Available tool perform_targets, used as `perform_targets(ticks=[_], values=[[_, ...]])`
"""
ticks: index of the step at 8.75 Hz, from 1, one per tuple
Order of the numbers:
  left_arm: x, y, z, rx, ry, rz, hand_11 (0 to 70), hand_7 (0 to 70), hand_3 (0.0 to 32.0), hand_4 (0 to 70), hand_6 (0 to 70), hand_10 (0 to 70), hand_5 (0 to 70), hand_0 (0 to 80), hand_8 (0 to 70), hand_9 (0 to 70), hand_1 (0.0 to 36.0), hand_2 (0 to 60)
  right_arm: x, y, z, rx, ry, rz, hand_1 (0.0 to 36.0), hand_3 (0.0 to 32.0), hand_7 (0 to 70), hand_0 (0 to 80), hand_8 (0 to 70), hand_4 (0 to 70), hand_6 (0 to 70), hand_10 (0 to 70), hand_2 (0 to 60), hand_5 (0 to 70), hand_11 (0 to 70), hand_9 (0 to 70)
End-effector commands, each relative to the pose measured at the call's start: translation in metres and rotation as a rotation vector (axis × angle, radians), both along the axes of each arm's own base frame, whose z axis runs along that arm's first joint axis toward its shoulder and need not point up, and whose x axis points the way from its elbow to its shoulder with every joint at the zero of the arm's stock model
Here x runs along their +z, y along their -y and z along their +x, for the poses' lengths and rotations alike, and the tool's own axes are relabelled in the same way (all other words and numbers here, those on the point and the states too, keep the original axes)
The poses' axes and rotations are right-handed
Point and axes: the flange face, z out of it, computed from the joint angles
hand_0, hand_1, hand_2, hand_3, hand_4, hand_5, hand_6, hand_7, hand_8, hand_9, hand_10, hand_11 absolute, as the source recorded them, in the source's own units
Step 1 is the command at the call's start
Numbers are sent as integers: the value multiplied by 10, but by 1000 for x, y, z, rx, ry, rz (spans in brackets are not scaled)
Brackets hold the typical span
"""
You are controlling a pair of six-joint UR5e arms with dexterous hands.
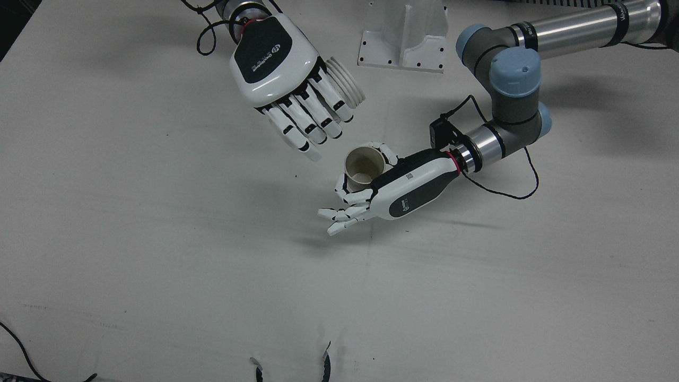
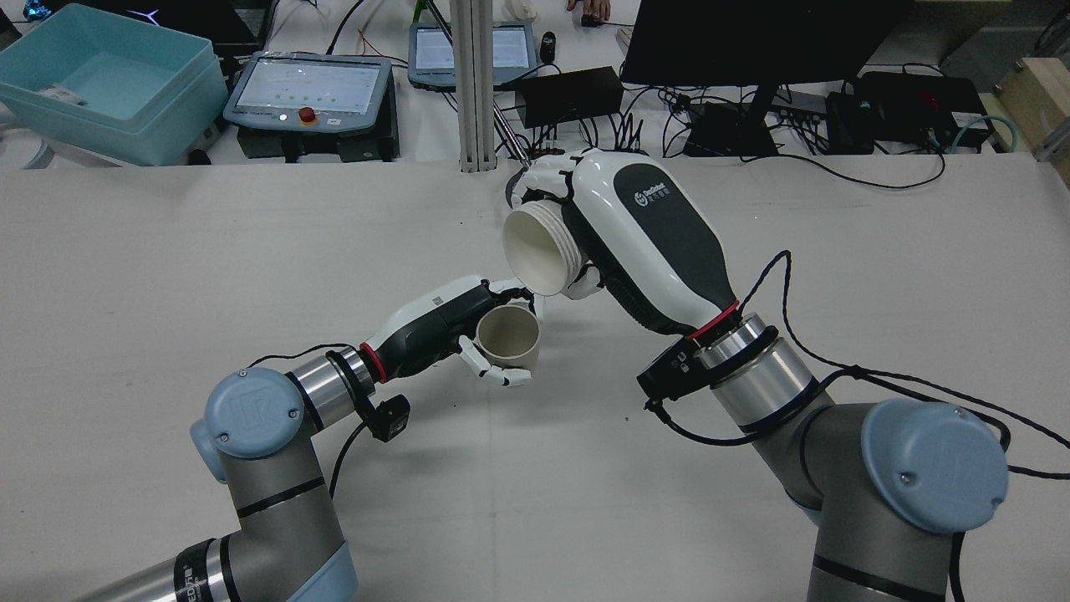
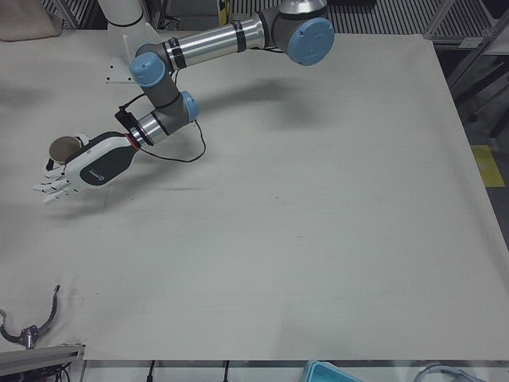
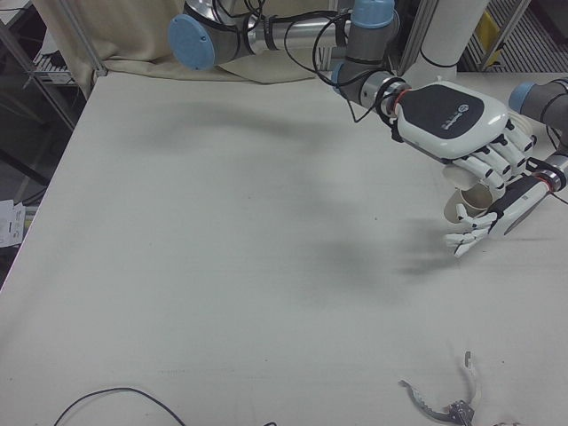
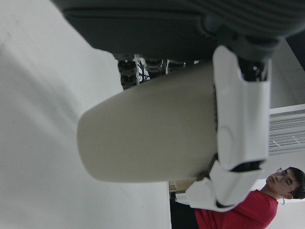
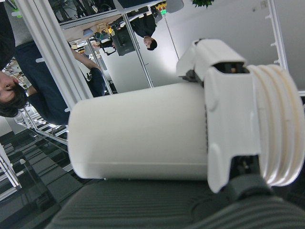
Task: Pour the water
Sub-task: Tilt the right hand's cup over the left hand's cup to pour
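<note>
Overhead, right hand [image 2: 635, 226] clasping white threaded-rim container [image 2: 539, 251] tilted, left hand [image 2: 435, 322] gripping beige cup [image 2: 508, 336], seemingly empty.

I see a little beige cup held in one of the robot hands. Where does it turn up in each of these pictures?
Front view: beige cup, centre, mouth up.
Rear view: centre, below the tilted white ridged cup.
Left-front view: far left edge.
Right-front view: right side, partly hidden by the right hand.
Left hand view: fills the middle, lying sideways.
Right hand view: not in it.
Shared landmark: the left hand that holds it.
</note>
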Motion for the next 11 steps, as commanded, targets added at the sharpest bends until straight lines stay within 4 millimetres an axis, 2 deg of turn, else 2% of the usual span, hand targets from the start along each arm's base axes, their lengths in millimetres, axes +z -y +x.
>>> perform_targets(ticks=[1, 2, 4, 5, 6, 7, 9, 10, 11], values=[[-3, -1, 0, -1, -4, 3, 171, 240, 0, 249, 43, 91, 700, 615, 15, 46, 360, 600, -5, -32, -56, 5, -211, 66, 360, 0, 473, 702, 421, 246, 460, 231, 600, 700, 375, 544], [-1, -1, 0, -1, -3, 2, 171, 240, 0, 246, 42, 91, 700, 605, 16, 47, 360, 600, 1, -25, -73, -4, -258, 55, 360, 0, 465, 652, 415, 250, 453, 230, 600, 700, 371, 537], [-1, -1, -2, -3, -4, 3, 170, 240, 0, 246, 39, 90, 700, 614, 15, 46, 360, 600, 0, -22, -70, 8, -259, 47, 360, 0, 461, 635, 415, 254, 453, 233, 600, 700, 375, 537], [-2, 0, -5, -4, -4, 3, 169, 239, 0, 245, 35, 89, 700, 621, 15, 44, 360, 600, -7, -8, -55, 44, -247, 46, 360, 0, 465, 640, 414, 258, 456, 235, 600, 700, 379, 535], [2, 3, -7, -10, 1, -1, 167, 235, 0, 242, 30, 88, 700, 613, 15, 44, 360, 600, -12, -3, -37, 66, -251, 41, 360, 0, 458, 648, 409, 256, 451, 232, 600, 700, 374, 528], [9, 6, -11, -16, 6, -8, 168, 229, 0, 238, 26, 90, 700, 601, 15, 43, 360, 600, -16, -6, -18, 77, -267, 32, 360, 0, 450, 635, 408, 252, 445, 235, 600, 700, 377, 527], [21, 16, -23, -35, 13, -17, 167, 220, 0, 228, 14, 89, 700, 586, 14, 42, 360, 600, -7, -11, -1, 82, -285, 23, 360, 0, 431, 623, 401, 242, 426, 232, 600, 700, 371, 518], [45, 34, -50, -72, 16, -24, 165, 217, 0, 230, 12, 88, 700, 586, 14, 41, 360, 600, -3, -15, 7, 81, -288, 21, 360, 0, 428, 624, 400, 242, 425, 231, 600, 700, 370, 517], [57, 42, -72, -95, 14, -32, 165, 219, 0, 234, 15, 88, 700, 590, 13, 40, 360, 600, -1, -10, 15, 99, -294, 16, 360, 0, 428, 624, 400, 242, 425, 231, 600, 700, 370, 517]])
